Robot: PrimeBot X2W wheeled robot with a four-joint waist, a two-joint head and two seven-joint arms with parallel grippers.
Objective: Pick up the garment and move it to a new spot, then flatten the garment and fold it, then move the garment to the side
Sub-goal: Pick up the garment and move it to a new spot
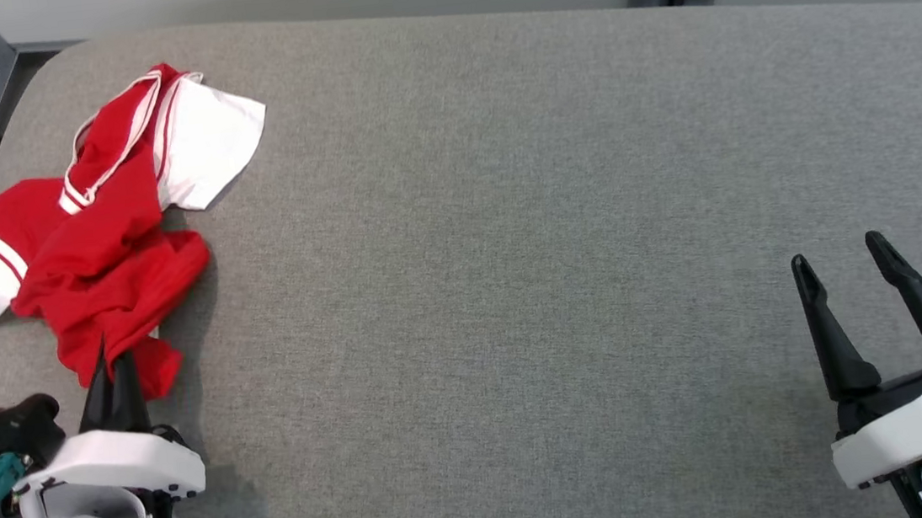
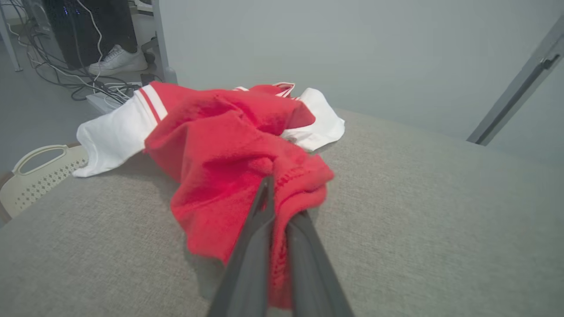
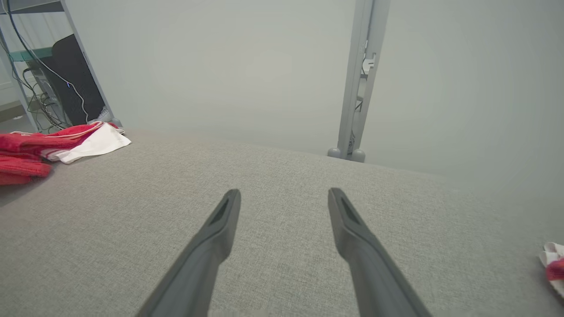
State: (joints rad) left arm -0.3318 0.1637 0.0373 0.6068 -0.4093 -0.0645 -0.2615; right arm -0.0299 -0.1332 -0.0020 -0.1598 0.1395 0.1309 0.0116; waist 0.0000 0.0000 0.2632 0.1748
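Note:
The garment (image 1: pixel 107 234) is a red shirt with white sleeves and white stripes, lying crumpled at the table's left end. My left gripper (image 1: pixel 113 353) is shut on its near red hem, the fingertips buried in the cloth. In the left wrist view the garment (image 2: pixel 229 145) bunches up around my left gripper (image 2: pixel 275 187), whose two fingers pinch a red fold. My right gripper (image 1: pixel 839 250) stands open over bare grey cloth at the lower right, far from the garment. In the right wrist view the garment (image 3: pixel 53 143) lies at the far left and my right gripper (image 3: pixel 284 196) holds nothing.
The grey padded table (image 1: pixel 510 246) stretches wide to the right of the garment. A pale perforated chair back (image 2: pixel 31 176) stands just off the table's left edge. A person's white shoe (image 2: pixel 116 61) and cables are on the floor beyond. The edge of a folded red-and-white cloth shows at the right.

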